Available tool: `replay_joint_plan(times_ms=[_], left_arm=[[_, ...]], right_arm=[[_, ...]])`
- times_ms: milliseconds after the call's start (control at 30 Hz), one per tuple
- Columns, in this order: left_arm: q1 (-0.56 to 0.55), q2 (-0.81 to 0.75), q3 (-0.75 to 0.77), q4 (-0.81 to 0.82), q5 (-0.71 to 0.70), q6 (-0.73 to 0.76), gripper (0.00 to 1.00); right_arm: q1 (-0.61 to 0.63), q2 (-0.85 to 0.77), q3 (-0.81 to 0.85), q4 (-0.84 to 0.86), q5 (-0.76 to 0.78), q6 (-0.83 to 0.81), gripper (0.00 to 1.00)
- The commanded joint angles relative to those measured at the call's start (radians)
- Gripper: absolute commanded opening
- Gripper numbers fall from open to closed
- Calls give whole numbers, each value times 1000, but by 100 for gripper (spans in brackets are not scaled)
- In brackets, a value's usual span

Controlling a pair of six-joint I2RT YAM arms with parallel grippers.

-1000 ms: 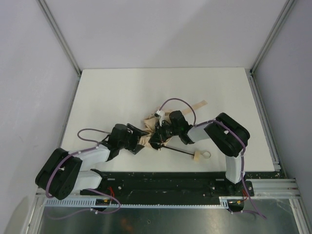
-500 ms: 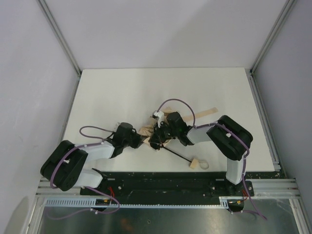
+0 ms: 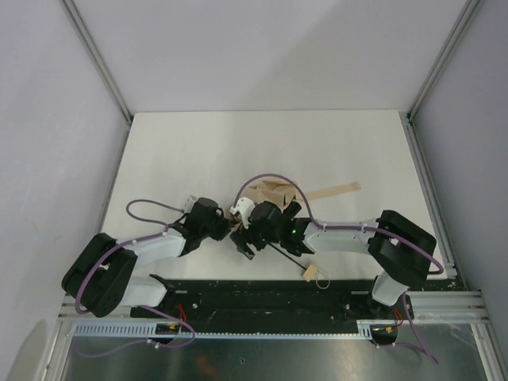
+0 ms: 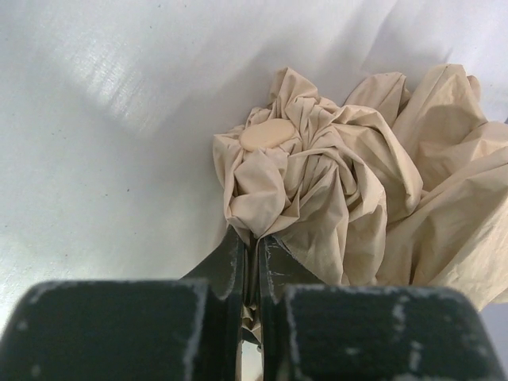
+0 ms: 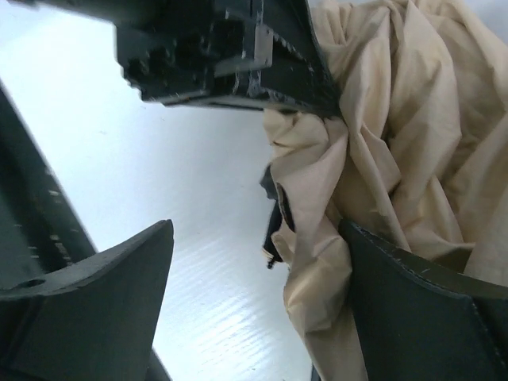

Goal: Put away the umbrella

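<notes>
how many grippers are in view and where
2. The left gripper is shut on the umbrella's bunched cloth near the table's middle; the right gripper is open right beside it, facing the same cloth.

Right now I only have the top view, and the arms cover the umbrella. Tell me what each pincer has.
Observer: Left wrist view: the left pincer is shut on a fold of the umbrella fabric.
Operator: Say where on the canopy.
Observer: Close beside the round tan cap at the bunched end.
Operator: Now the right one.
Observer: Right wrist view: the right pincer is open, holding nothing; fabric lies between its fingers, up against one finger.
</notes>
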Motion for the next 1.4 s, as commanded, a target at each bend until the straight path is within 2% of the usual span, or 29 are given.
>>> replay_joint_plan(times_ms=[0,200,333,467,533,633,767,833,933,1000,1100,1233,1300,1367], left_arm=[[2,30,0,-244,-23,56,0],[2,13,6,-283,36,27,0],[4,-14,2,-305,69,5,0],[8,-33,3,-319,120,-3,0],[8,-41,4,-325,131,-3,0],[15,-48,8,-330,152,1,0],[27,-60,29,-338,168,18,0],[37,-70,39,-338,165,26,0],[57,-94,63,-336,139,64,2],[75,-121,82,-337,115,107,18],[107,-204,81,-337,91,155,59],[160,-327,41,-337,111,191,91],[182,-376,10,-336,129,185,97],[190,-399,-13,-331,148,162,99]], right_arm=[[58,25,7,-42,310,-136,88],[123,151,63,-13,500,-217,88],[119,237,86,21,550,-226,87],[95,308,112,-5,563,-182,78],[70,327,115,-40,528,-156,68],[32,355,116,-108,448,-124,42],[-9,388,114,-221,222,-69,8],[-8,393,101,-238,135,-48,2],[-17,390,72,-206,-13,-9,0],[-45,381,43,-156,-124,24,0],[-90,368,19,-101,-262,63,0],[-142,358,8,-52,-401,102,0],[-171,356,6,-23,-481,129,0],[-203,355,0,13,-567,162,0]])
